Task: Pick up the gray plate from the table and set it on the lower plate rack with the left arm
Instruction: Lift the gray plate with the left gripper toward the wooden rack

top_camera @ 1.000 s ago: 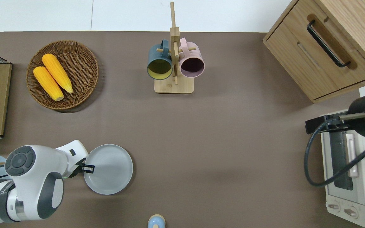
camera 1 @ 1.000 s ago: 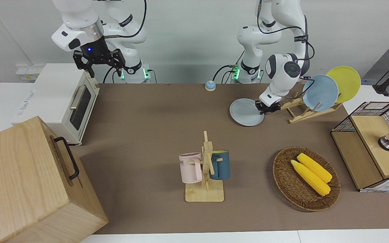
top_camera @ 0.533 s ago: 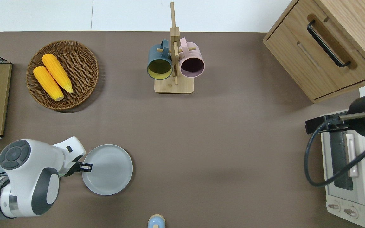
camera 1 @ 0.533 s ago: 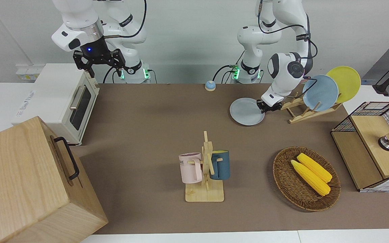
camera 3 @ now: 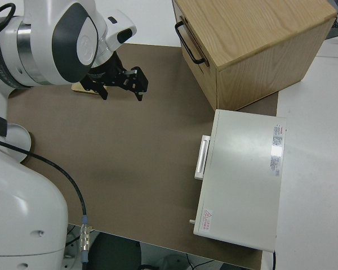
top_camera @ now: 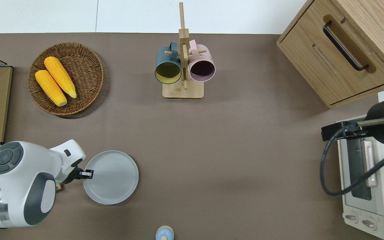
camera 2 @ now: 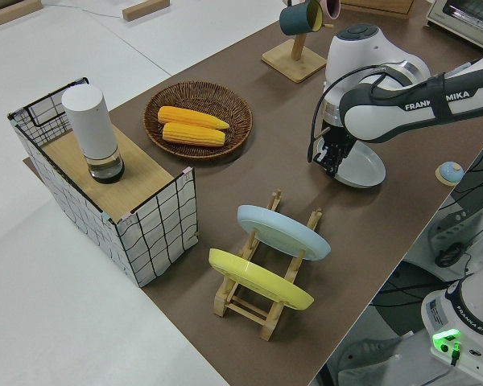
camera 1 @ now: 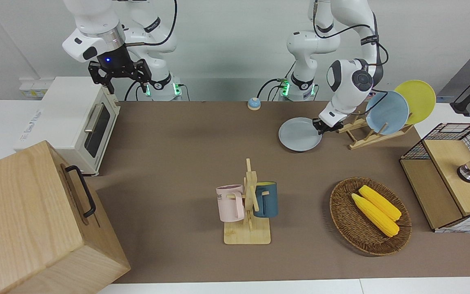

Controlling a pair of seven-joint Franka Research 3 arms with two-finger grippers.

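Note:
The gray plate (camera 1: 299, 134) (top_camera: 112, 178) (camera 2: 364, 166) hangs just over the table (camera 1: 186, 163), beside the lower plate rack (camera 1: 366, 137) (camera 2: 263, 299). My left gripper (camera 1: 320, 125) (top_camera: 87, 173) (camera 2: 330, 158) is shut on the plate's rim, on the edge that faces the rack. That edge is raised and a shadow lies under the plate. The rack holds a sky-blue plate (camera 1: 386, 112) and a yellow plate (camera 1: 416, 101) in its upper slots. The left arm hides most of the rack in the overhead view. My right gripper (camera 1: 120, 79) (camera 3: 121, 84) is parked and open.
A mug stand (camera 1: 248, 208) with two cups stands mid-table. A wicker basket (camera 1: 343, 220) holds two corn cobs. A wire box (camera 1: 451, 175) is at the left arm's end. A toaster oven (camera 1: 76, 118) and a wooden cabinet (camera 1: 27, 220) are at the right arm's end. A small blue bell (camera 1: 253, 103) sits close to the robots.
My left gripper has risen and shut on the gray plate, which is still at about the same place. The right arm has not moved.

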